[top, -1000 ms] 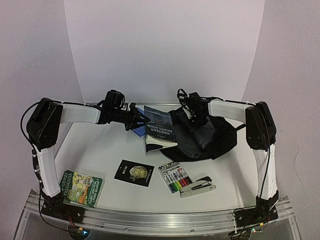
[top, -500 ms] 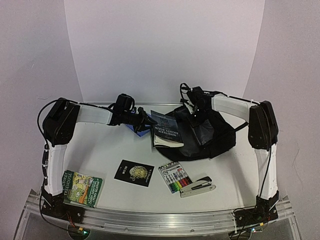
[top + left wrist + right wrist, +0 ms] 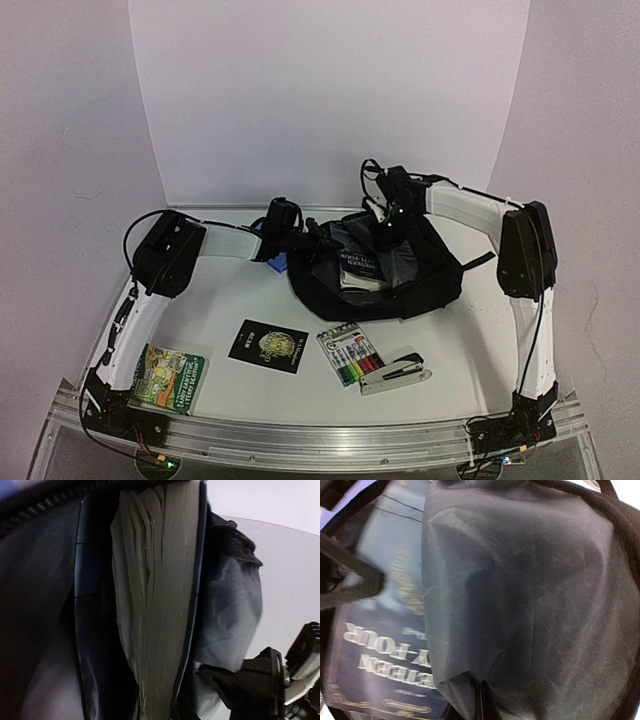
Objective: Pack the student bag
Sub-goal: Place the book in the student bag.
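The student bag (image 3: 430,285), black with grey lining, lies at the back centre-right with its mouth held open. My left gripper (image 3: 316,243) is shut on a dark blue paperback (image 3: 358,270) and holds it inside the bag's mouth. The book's page edges (image 3: 160,605) fill the left wrist view, with the lining (image 3: 230,605) beside them. My right gripper (image 3: 388,228) is shut on the bag's upper edge and holds it up. In the right wrist view the grey lining (image 3: 530,590) is pinched at the bottom, and the book's cover (image 3: 390,650) lies beneath it.
Near the front lie a green book (image 3: 165,376), a black booklet (image 3: 268,346), a pack of markers (image 3: 350,355) and a stapler (image 3: 395,372). A blue object (image 3: 281,264) sits under the left wrist. The white back wall stands close behind the bag.
My left arm has moved right and carried the book into the bag's mouth. My right gripper has lifted the bag's edge, and the bag has been drawn left over the book.
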You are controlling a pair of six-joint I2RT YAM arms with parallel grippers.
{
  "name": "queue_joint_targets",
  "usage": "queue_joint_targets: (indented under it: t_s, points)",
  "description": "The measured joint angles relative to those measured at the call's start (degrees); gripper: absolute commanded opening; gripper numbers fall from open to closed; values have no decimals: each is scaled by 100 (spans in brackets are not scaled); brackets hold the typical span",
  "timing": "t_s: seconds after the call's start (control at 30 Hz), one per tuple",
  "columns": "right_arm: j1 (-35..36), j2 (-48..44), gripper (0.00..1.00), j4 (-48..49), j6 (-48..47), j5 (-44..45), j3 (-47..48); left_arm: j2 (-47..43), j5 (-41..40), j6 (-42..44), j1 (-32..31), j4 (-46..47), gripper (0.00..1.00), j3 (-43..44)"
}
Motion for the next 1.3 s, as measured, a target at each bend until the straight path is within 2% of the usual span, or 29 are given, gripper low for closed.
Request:
queue_joint_targets:
  t_s: [0.2,0.33,0.4,0.53,0.6,0.7,0.77,0.87,0.93,1.03,1.17,1.3]
  points:
    - [-109,0,0,-144,54,-226,147,247,-260,-74,-176,33,1,182]
    - [-133,0,0,-155,52,-284,147,170,-466,272,-205,-366,11,184]
    - [-135,0,0,-142,48,-331,143,49,-592,571,-227,-848,22,229]
    - [-165,0,0,-129,24,-430,132,-156,-707,1271,-260,-2047,53,639]
    - [-192,0,0,-111,-2,-467,115,-167,-710,1669,-275,-2712,63,1039]
    - [-219,0,0,-65,-48,-552,62,-207,-689,2178,-280,-3353,91,1480]
    - [-229,2,1,-26,-81,-596,-1,-307,-693,2488,-280,-3663,98,1655]
    - [-228,2,2,46,-121,-609,-110,-553,-679,2839,-237,-4133,100,1776]
    - [-228,4,8,96,-162,-606,-183,-770,-653,3059,-173,-4539,100,1787]
    - [-229,4,24,175,-254,-626,-304,-1202,-778,3357,-4,-5157,100,1592]
    - [-227,3,51,177,-331,-705,-371,-2122,-1148,3541,233,-5949,100,641]
    - [-227,3,72,154,-396,-768,-371,-2873,-1507,3533,308,-6688,100,-319]
